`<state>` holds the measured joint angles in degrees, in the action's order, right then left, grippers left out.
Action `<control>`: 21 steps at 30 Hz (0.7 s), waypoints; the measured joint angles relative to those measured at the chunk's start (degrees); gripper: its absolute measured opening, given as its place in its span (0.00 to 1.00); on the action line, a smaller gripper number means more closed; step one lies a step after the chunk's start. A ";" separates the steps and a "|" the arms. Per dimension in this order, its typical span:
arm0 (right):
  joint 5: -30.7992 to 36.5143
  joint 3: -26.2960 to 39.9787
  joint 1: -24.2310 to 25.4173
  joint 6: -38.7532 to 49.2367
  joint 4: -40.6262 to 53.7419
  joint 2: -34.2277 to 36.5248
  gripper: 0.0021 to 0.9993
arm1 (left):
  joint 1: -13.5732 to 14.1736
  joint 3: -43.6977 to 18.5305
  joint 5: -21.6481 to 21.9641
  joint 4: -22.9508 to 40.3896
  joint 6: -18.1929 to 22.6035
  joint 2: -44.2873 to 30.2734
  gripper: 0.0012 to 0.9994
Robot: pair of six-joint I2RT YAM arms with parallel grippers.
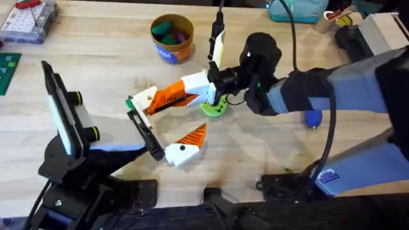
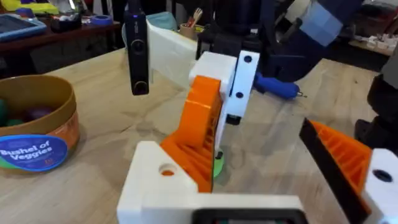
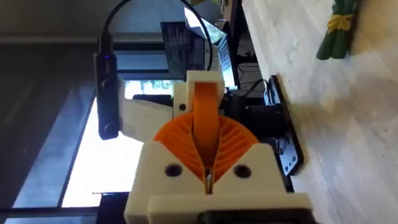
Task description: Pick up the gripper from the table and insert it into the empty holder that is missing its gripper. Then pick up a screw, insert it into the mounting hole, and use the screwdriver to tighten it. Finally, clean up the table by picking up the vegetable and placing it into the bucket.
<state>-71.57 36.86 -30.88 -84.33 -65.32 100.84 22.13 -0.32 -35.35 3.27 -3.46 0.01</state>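
My right gripper [image 1: 202, 93] is shut on the orange ribbed gripper [image 1: 169, 99] and holds it against the cream-white holder [image 1: 143, 98] with the green tab, at one end of the left arm's black bar. In the left wrist view the gripper [image 2: 202, 127] stands slanted with its lower end on the holder [image 2: 155, 180]. My left gripper [image 1: 171, 122] is open: the holder is on one side, the white block with an orange wedge [image 1: 185, 149] on the other. The lime-green dish [image 1: 215, 108] lies under the right gripper. Beside the right arm lies the blue screwdriver [image 1: 312, 118]. The bucket [image 1: 171, 38] stands behind.
The bucket holds dark green and purple toy pieces. A clear parts box [image 1: 25, 22] and a green board [image 1: 7, 69] sit at the far left. A green bundle toy [image 3: 336, 28] lies on the table. Clutter lines the back right edge.
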 joint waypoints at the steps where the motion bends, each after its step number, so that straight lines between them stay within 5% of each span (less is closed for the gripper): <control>1: -0.02 0.24 -0.04 0.02 0.04 0.07 0.02 | 0.00 0.00 0.00 -0.02 0.00 0.00 0.99; 21: -1.33 4.33 -0.50 -0.23 0.39 3.41 0.02 | 0.00 0.00 0.64 -0.02 0.02 0.00 0.99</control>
<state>-72.90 41.19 -31.38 -84.56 -64.93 104.25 22.13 -0.32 -34.72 3.25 -3.44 0.01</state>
